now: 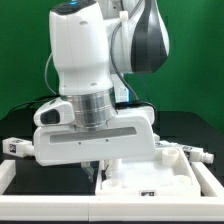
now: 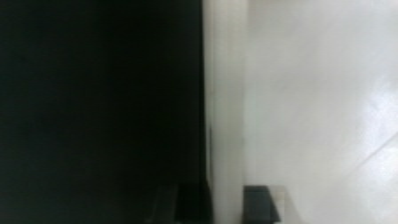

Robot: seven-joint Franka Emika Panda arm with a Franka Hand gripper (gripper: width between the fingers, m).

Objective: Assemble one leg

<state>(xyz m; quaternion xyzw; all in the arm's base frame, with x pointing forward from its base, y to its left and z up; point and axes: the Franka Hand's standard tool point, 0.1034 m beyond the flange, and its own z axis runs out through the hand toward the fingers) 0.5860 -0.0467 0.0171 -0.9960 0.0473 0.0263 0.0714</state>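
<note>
My gripper (image 1: pixel 97 166) is down at the edge of the large white tray-like part (image 1: pixel 150 182), on the side toward the exterior view's left. In the wrist view the gripper (image 2: pixel 224 205) has its two dark fingertips (image 2: pixel 263 204) close together astride that part's rim. The blurred white part (image 2: pixel 311 100) is on one side and the dark table on the other. The jaws look shut on the rim. A small white leg with a tag (image 1: pixel 12 147) lies at the exterior view's far left, apart from the gripper. Another white tagged piece (image 1: pixel 198 157) lies at the far right.
The arm's big white body (image 1: pixel 90 70) hides the middle of the scene. A white raised border (image 1: pixel 12 182) runs along the front left of the black table. A green backdrop stands behind.
</note>
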